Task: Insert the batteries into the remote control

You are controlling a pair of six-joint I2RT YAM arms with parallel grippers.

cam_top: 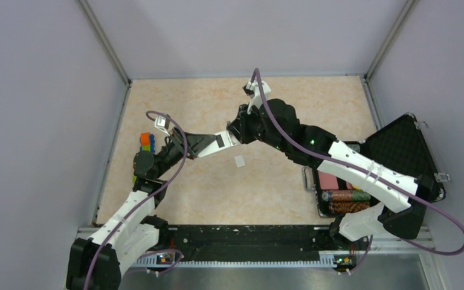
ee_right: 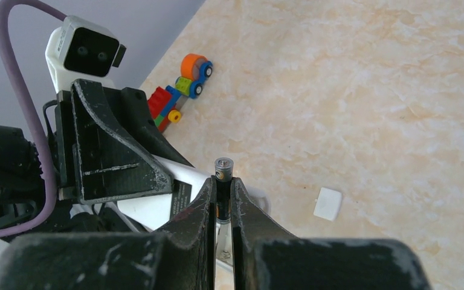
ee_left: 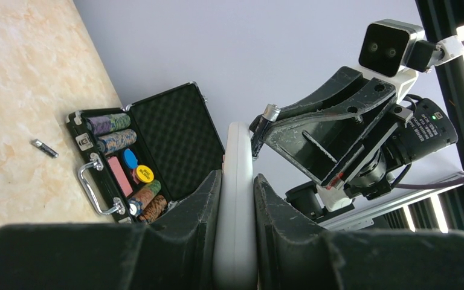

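White plastic, remote control (ee_left: 236, 199): clamped side-on in left claw (ee_left: 237, 181), up off the desk (cam_top: 278, 187) mid-scene. Long axis runs out along the fingers, toward right arm.
Battery (ee_right: 223, 172): pinched in right claw (ee_right: 223, 187), silver tip poking past the fingertips.
Key relation: battery sits just beside remote's free end, on the right-arm side. In left wrist view its axis leans only a little off remote's axis.
Next move (judged): line up w/ bay, press in. Right claw does the travel, left only steadies.
Second battery (ee_left: 44, 148): flat on desk near the open case (ee_left: 175, 127), well apart from both claws. Right arm prob. nearer.
Small white piece (cam_top: 240, 161): on desk below the claws. Poss. the bay cover, not sure.
Partly hidden: open battery bay at remote's free end, seen behind the right fingertips in right wrist view.
Contact: can't tell if battery touches remote or just clears it.
Hard to read: polarity marks too small.
Cut off: second battery clipped at corner of right wrist view.
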